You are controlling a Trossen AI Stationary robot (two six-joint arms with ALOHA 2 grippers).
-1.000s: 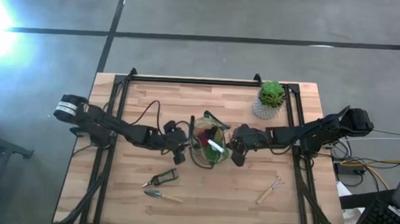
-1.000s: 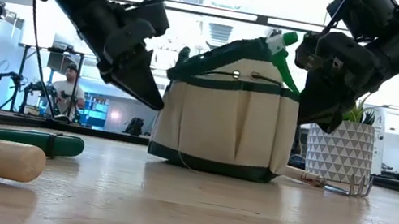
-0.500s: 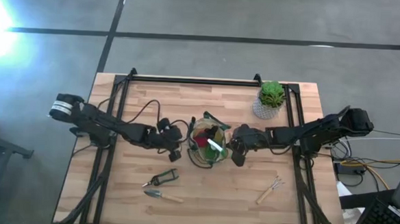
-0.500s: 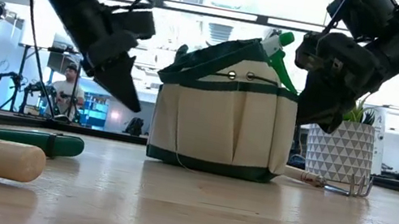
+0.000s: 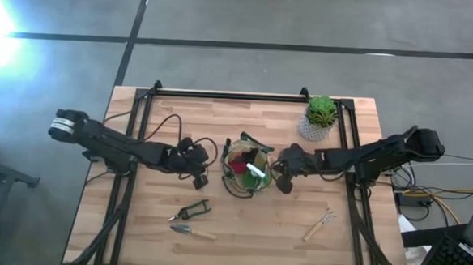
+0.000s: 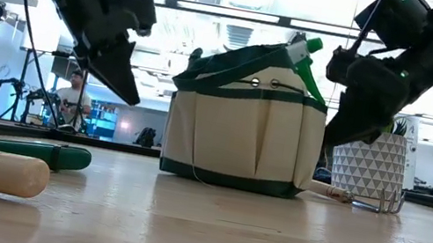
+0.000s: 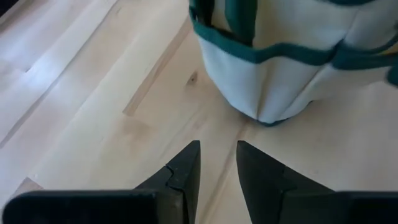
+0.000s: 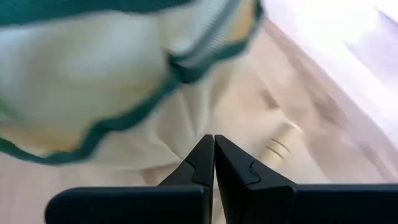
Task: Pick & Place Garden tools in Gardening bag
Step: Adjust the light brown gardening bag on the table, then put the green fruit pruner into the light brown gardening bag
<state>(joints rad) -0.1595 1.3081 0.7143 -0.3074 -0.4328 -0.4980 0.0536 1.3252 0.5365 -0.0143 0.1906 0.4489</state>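
Note:
The beige gardening bag [image 5: 247, 167] with dark green trim stands upright on its base at mid-table. A green spray bottle's nozzle [image 6: 305, 48] and a red piece [image 5: 239, 157] stick out of its top. My left gripper [image 5: 200, 178] hangs open to the bag's left, clear of it and above the table [image 7: 217, 155], with nothing between its fingers. My right gripper [image 6: 334, 138] is shut close beside the bag's right wall [image 8: 93, 74]. Green-handled pruners [image 5: 193, 210], a wooden-handled trowel [image 5: 191, 230] and a small fork [image 5: 321, 224] lie flat on the table. My right gripper's shut fingertips [image 8: 205, 149] point slanting down at the lower part of the bag's right wall. Whether they touch the cloth I cannot tell.
A green plant in a white pot [image 5: 318, 119] stands at the far right, behind my right arm. A wooden handle [image 8: 280, 143] lies on the table near the bag's right side. Bare wood lies along the near edge between the tools [image 5: 256, 231].
My left gripper has drawn back from the bag's left side toward the table's left edge and risen, tipping slightly; its finger gap looks unchanged. The bag has stayed where it stood.

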